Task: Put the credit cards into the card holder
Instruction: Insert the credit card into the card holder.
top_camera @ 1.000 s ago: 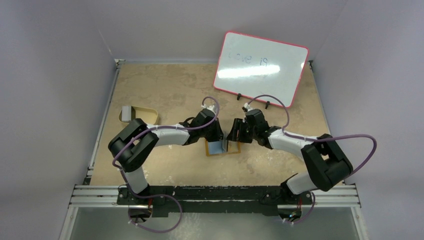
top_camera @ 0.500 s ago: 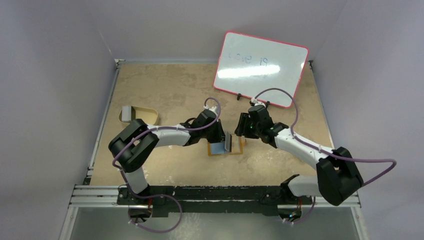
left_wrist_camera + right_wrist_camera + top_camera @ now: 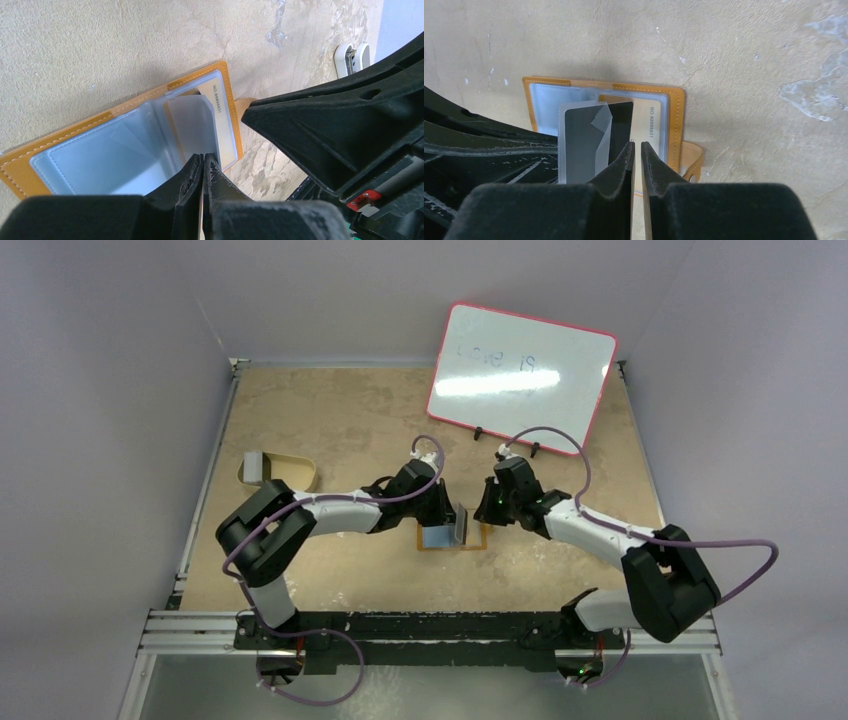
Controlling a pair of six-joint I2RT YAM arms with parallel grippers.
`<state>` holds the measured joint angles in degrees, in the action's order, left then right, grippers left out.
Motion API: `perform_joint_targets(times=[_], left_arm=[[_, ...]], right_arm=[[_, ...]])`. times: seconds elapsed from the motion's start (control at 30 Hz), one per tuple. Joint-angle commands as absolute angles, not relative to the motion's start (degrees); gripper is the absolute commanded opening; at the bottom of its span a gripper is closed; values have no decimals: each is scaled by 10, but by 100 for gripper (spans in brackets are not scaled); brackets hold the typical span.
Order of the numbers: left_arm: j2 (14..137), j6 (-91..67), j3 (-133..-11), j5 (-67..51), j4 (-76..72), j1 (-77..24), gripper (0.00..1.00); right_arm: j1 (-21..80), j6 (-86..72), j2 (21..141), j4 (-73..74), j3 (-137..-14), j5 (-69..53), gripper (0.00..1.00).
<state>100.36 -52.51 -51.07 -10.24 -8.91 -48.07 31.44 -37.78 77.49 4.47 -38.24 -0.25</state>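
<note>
Top external view: at 9 o'clock on the tan table (image 3: pixel 330 410) sits a beige tray (image 3: pixel 295 475) with a grey block (image 3: pixel 256 466) at its left end. Near the centre, the left gripper (image 3: pixel 452 520) points in from 9 o'clock over the open card holder (image 3: pixel 436 538), which lies flat with its clear pockets facing up; both arms cover part of it.

In the left wrist view, this gripper's fingers are pressed tight together at the edge of a clear sleeve (image 3: pixel 192 125). Whether they pinch it is hidden.

The right gripper (image 3: pixel 474 515) points in from 3 o'clock. In the right wrist view its fingers leave only a thin slit. They sit at the 3 o'clock edge of a clear sleeve (image 3: pixel 584 140), dark on this side, standing upright over the holder. A grip cannot be made out.

A red-edged whiteboard (image 3: pixel 521 378) leans at 1 o'clock, with "Love is" written on it.
</note>
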Motion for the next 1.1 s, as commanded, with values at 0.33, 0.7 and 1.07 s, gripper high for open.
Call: perform_joint_targets(times=[0.33,0.7,1.07], left_arm=[[974,-530,-535,-102,-106,-489,2],[981,-517,-542,-97,-95,-490,2],[981,-506,-552,-87,-84,-490,3]], right_arm=[[314,-437,826,-158,-305,-159,7],[312,-440,842,-139,-308,-119,7],[311,-408,718,91,-355,72,15]])
